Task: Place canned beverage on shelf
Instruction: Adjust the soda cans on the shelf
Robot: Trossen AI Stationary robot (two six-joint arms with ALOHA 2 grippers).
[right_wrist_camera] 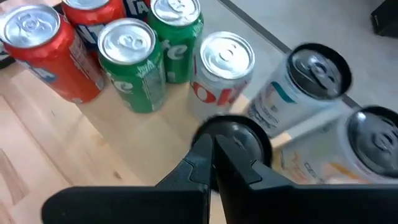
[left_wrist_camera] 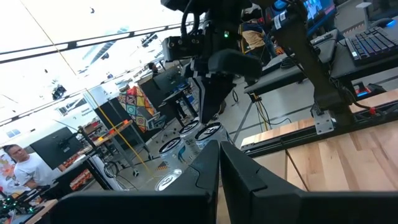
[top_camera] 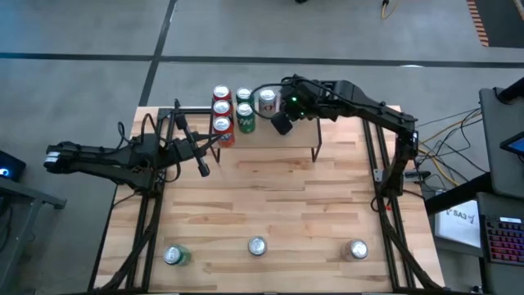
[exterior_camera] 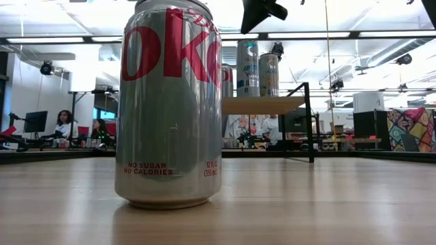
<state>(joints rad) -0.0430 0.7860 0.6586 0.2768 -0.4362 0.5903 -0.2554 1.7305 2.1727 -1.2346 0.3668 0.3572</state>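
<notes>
The shelf (top_camera: 282, 144) stands at the table's far middle, and its light board (exterior_camera: 262, 105) bears several upright cans: red cans (right_wrist_camera: 46, 50), green cans (right_wrist_camera: 134, 62), a silver-and-red can (right_wrist_camera: 221, 71) and white cans with dark tops (right_wrist_camera: 305, 87). My right gripper (top_camera: 282, 124) hangs shut and empty just above the cans at the shelf's middle; the low view shows its tip (exterior_camera: 251, 27) a little above their tops. A dark round can top (right_wrist_camera: 239, 135) lies right behind its fingertips. My left gripper (top_camera: 203, 169) waits shut in the air, left of the shelf's front.
Three more cans stand along the table's near edge: a green one (top_camera: 174, 256), a silver diet cola (top_camera: 257, 246), which looms large in the low view (exterior_camera: 170, 102), and another silver one (top_camera: 358, 249). Bare tabletop lies between them and the shelf. People sit at desks beyond the table (exterior_camera: 65, 126).
</notes>
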